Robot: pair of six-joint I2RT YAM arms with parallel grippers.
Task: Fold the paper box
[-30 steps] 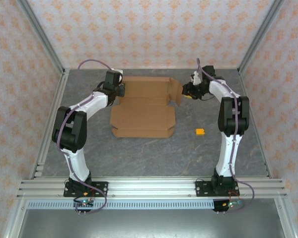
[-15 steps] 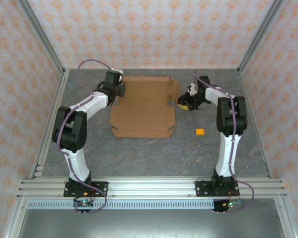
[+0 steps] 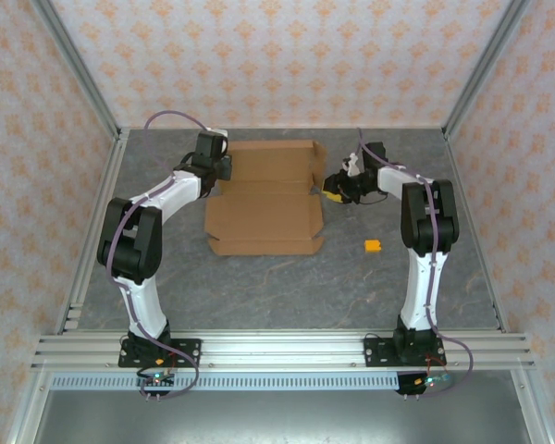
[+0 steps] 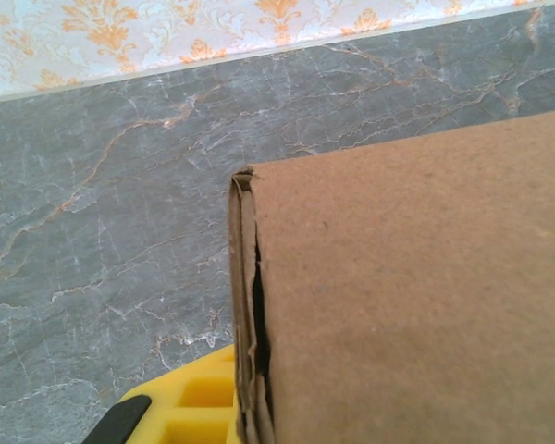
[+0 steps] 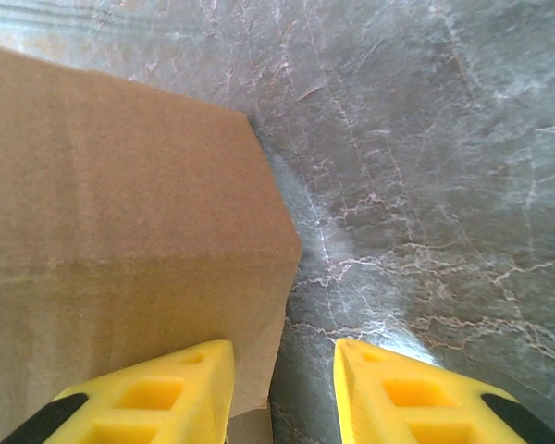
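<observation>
The paper box (image 3: 264,199) lies partly folded on the grey table, brown, with its lid panel toward the near side. My left gripper (image 3: 224,168) is at the box's far left corner, shut on a doubled side flap (image 4: 245,305). One yellow finger (image 4: 180,407) shows left of that flap; the other is hidden behind the cardboard (image 4: 416,296). My right gripper (image 3: 333,188) is at the box's right side, open. In the right wrist view its jaws (image 5: 283,344) straddle the edge of the right side flap (image 5: 120,231), and the left finger (image 5: 166,388) rests against the cardboard.
A small orange block (image 3: 373,246) sits on the table right of the box, near the right arm. Patterned walls and aluminium posts (image 3: 83,83) enclose the table on three sides. A metal rail (image 3: 277,347) runs along the near edge.
My right gripper has moved left toward the box, pushing the right side flap upright and inward, and its jaws have narrowed. The left arm has not moved.
</observation>
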